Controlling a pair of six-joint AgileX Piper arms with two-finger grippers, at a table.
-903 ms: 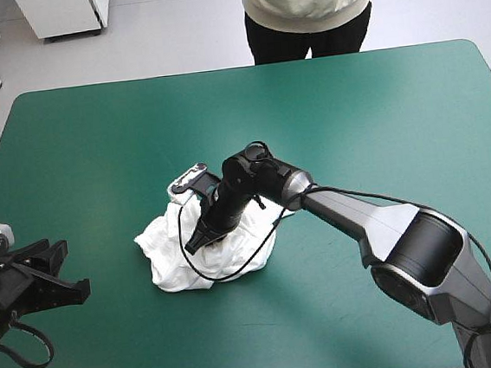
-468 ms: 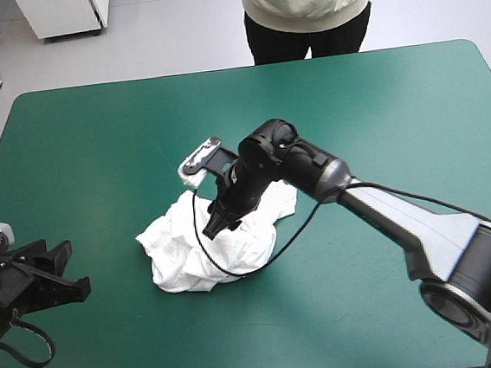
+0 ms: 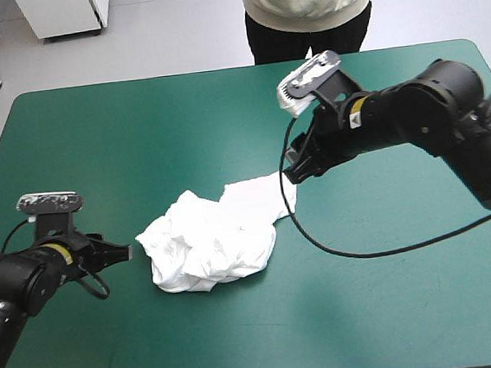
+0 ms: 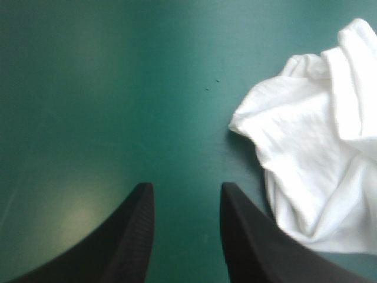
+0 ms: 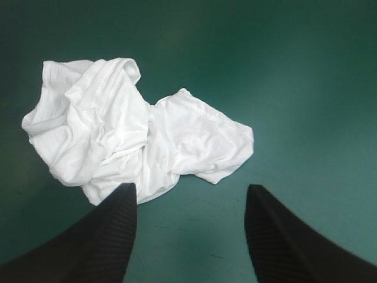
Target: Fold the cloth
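Observation:
The white T-shirt (image 3: 209,240) lies as a crumpled heap near the table's middle, with one flatter part stretched toward the back right. In the right wrist view the T-shirt (image 5: 135,138) lies ahead of my right gripper (image 5: 189,188), whose black fingers stand wide apart with nothing between them. From above, my right gripper (image 3: 290,171) hangs just past the shirt's back-right corner, off the cloth. My left gripper (image 3: 121,251) is well above the table, a little left of the heap. Its own view shows the left gripper (image 4: 185,190) open and the T-shirt (image 4: 306,159) ahead and to one side, untouched.
The teal-green cover (image 3: 119,135) lies bare on every side of the heap. The table's edges are well away from both grippers.
My right gripper has let go of the T-shirt and pulled away up and to the back right, leaving a part drawn out that way. The left arm has come in toward the heap.

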